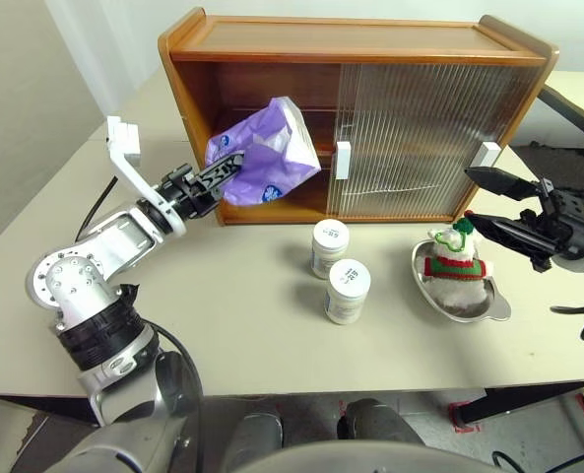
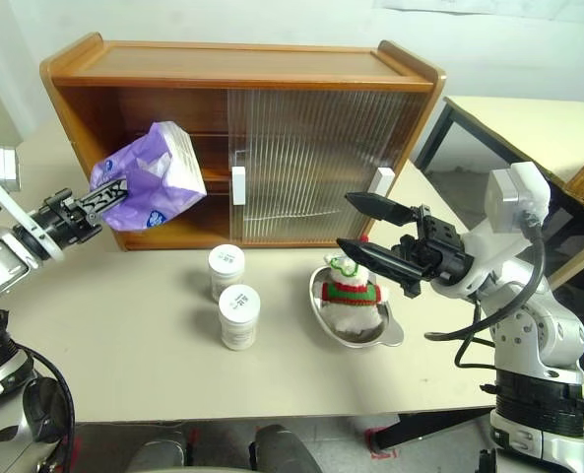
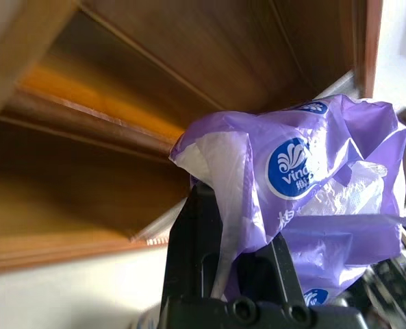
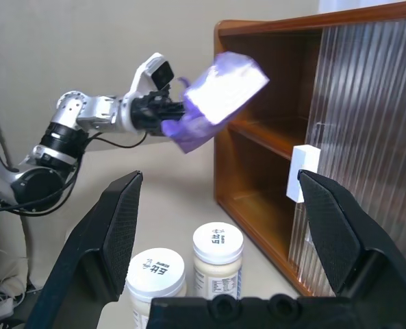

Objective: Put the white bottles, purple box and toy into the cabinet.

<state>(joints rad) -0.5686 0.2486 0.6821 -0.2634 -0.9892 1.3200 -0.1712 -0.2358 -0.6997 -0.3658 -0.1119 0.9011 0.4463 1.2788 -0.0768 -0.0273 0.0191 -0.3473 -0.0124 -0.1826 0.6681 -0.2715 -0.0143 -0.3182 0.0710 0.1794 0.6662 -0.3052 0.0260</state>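
The orange-brown wooden two-shelf cabinet [image 1: 272, 39] stands at the back of the pale worktop [image 1: 223, 325], its ribbed translucent sliding doors [image 1: 420, 138] drawn across the right half and its left half open. In front of that opening the left claw [image 1: 218, 182] is clamped on a corner of the soft lilac-purple crinkled pack [image 1: 267, 158], lifted off the worktop. The pack's long axis slants up and away from the claw toward the shelves, so the cabinet mouth lies just beyond it. The left arm is plainly the nearer to the opening.

The right claw [image 2: 365, 227] hangs spread wide and empty above the small white plush toy [image 2: 353, 286] in its shiny oval metal dish [image 2: 385, 335]. Two short white plastic jars [image 1: 339, 271] stand between the arms.

The pack hides much of the open shelves, and whether it touches the cabinet edge cannot be made out.
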